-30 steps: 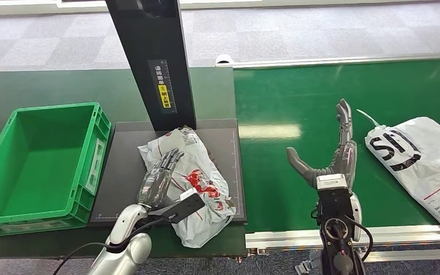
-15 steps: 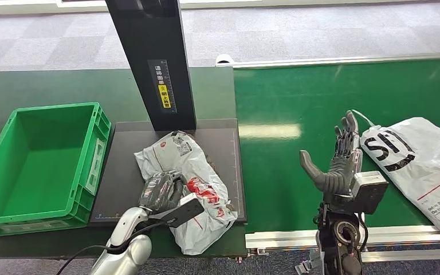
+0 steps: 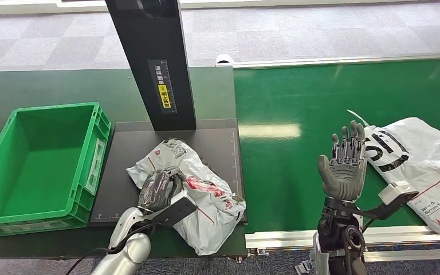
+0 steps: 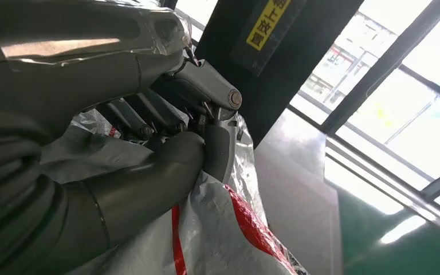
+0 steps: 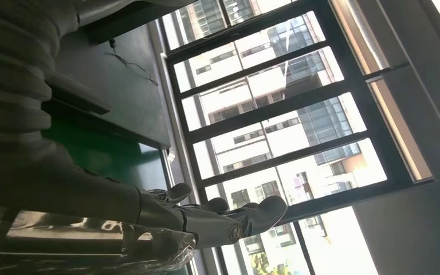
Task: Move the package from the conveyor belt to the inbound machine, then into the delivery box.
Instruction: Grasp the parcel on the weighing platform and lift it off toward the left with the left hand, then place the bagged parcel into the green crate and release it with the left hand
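- Green box point(image 3: 11, 166): placed at the far left on the dark table; nothing is seen inside it, so the final drop is judged still to be done.
- Machine plate point(image 3: 217, 137): a dark flat platform beside the box, with a black post point(image 3: 152, 63) rising from its back edge.
- Package point(image 3: 203, 189): a crumpled white bag with red print, laid on the plate, its near end hanging over the front edge; the move off the belt is judged complete.
- Left hand point(image 3: 159, 189): fingers are curled down into the bag's near-left part; in the left wrist view the thumb and fingers point(image 4: 206, 149) are closed on a fold of plastic, so the bag is gripped.
- Conveyor belt point(image 3: 298, 103): a green surface at the right.
- Right hand point(image 3: 344, 163): raised above the belt, fingers spread and upright, nothing held.
- Second bag point(image 3: 424, 166): white with black lettering, lying on the belt just beside the right hand, not touched.
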`<action>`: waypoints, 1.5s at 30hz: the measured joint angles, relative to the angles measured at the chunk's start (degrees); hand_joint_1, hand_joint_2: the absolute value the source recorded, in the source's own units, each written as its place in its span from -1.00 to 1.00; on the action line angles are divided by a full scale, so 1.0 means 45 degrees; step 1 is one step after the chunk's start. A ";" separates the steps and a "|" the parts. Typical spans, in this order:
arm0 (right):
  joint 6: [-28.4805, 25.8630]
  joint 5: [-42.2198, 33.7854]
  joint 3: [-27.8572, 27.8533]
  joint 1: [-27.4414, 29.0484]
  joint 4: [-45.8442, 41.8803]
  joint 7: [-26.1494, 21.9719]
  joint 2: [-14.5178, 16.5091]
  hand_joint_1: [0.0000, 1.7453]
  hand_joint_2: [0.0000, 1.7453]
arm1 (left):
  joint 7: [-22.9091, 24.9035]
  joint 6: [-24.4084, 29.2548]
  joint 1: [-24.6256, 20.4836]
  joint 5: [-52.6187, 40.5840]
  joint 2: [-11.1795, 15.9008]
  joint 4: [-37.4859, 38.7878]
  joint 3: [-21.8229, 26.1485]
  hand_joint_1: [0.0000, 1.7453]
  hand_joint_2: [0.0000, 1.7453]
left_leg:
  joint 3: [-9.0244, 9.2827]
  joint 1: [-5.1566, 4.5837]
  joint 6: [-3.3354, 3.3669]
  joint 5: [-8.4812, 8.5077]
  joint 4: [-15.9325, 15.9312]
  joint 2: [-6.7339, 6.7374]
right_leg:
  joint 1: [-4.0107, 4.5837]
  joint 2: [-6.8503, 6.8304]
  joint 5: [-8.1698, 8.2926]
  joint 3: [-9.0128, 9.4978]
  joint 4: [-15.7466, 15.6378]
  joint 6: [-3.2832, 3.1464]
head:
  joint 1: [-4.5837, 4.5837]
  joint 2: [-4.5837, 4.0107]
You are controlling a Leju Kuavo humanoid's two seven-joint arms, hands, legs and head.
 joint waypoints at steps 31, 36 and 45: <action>-0.0328 -0.0867 0.0426 -0.0357 0.0923 -0.0325 -0.0091 -1.00 1.00 | -0.4530 0.5313 0.0608 -0.1480 -0.0981 -0.9595 0.3273 1.00 1.00 | 0.0000 0.0002 -0.0001 0.0001 -0.0001 0.0000 | 0.0002 -0.0001 -0.0001 0.0001 0.0002 -0.0001 | -0.0004 0.0000; -0.0327 -0.0867 0.0491 -0.0412 0.1018 -0.0324 -0.0110 -1.00 1.00 | -0.4530 0.5308 0.0580 -0.2081 -0.1037 -1.0373 0.3672 1.00 1.00 | 0.0002 0.0001 0.0000 0.0002 -0.0001 0.0001 | 0.0001 -0.0001 0.0000 0.0004 0.0001 -0.0001 | -0.0001 0.0000; -0.0273 -0.0773 0.0672 -0.0384 0.1128 -0.0356 -0.0164 -1.00 1.00 | -0.4342 0.5302 0.0027 -0.5056 -0.1090 -0.9743 0.6097 1.00 1.00 | 0.0013 0.0002 -0.0002 0.0002 -0.0001 0.0002 | 0.0002 0.0000 -0.0001 0.0001 0.0001 -0.0001 | -0.0001 0.0000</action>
